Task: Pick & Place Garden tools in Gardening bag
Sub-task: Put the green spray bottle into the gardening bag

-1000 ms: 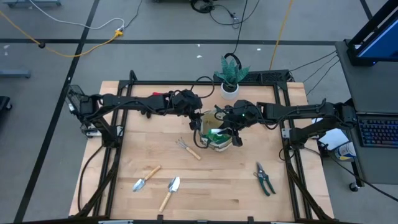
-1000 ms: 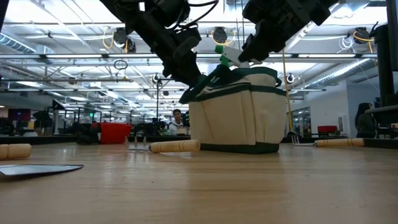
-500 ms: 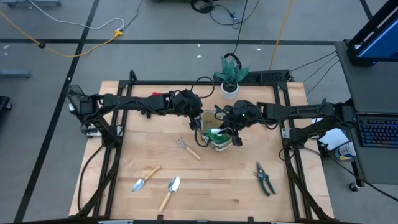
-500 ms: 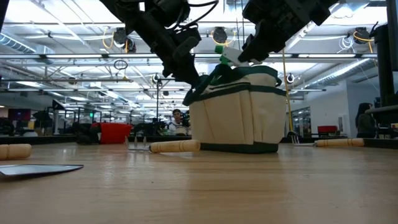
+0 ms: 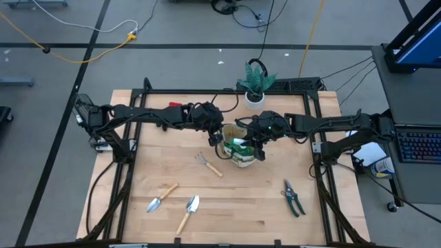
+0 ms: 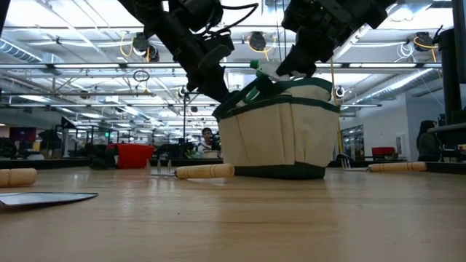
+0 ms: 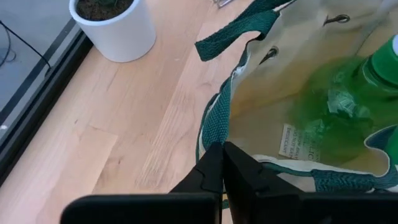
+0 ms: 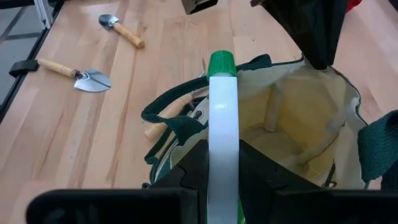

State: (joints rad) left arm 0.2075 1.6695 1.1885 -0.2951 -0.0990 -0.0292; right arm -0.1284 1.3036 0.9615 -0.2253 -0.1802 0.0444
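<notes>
Left gripper [image 7: 222, 163] is clamped on the bag's [image 6: 280, 135] nine o'clock rim; right gripper [image 8: 222, 163] grips a white bottle [image 8: 222, 124] over it.

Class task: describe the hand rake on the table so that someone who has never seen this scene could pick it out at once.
Start at the tan canvas gardening bag in the middle of the wooden table. Lying flat just left of it is the wooden-handled hand rake. Unlike the two wooden-handled trowels nearer the front edge, its metal head splits into separate prongs, not a scoop.
</notes>
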